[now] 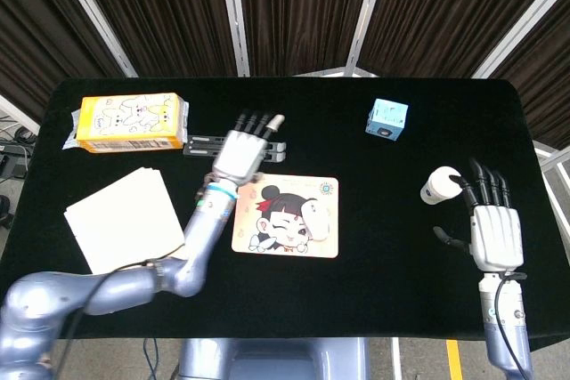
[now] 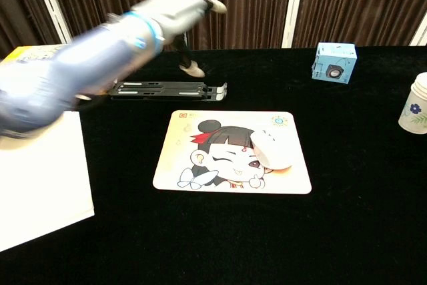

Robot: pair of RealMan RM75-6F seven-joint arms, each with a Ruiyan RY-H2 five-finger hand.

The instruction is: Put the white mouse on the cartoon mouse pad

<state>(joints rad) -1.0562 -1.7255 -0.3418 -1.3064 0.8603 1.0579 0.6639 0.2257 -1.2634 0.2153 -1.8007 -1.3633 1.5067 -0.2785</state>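
Note:
The white mouse (image 1: 317,217) (image 2: 272,147) lies on the right half of the cartoon mouse pad (image 1: 267,227) (image 2: 200,165), with nothing touching it. My left hand (image 1: 240,150) (image 2: 180,15) is raised to the left of the pad, above the black stand, fingers spread and empty; it is motion-blurred in the chest view. My right hand (image 1: 492,224) hovers open at the table's right side, just right of a paper cup, holding nothing.
A black folding stand (image 1: 214,146) (image 2: 167,89) lies behind the pad. A yellow box (image 1: 132,123) stands at back left, white paper (image 1: 125,238) at front left. A blue cube (image 1: 388,118) (image 2: 334,62) sits at back right, a paper cup (image 1: 440,185) (image 2: 416,103) at right.

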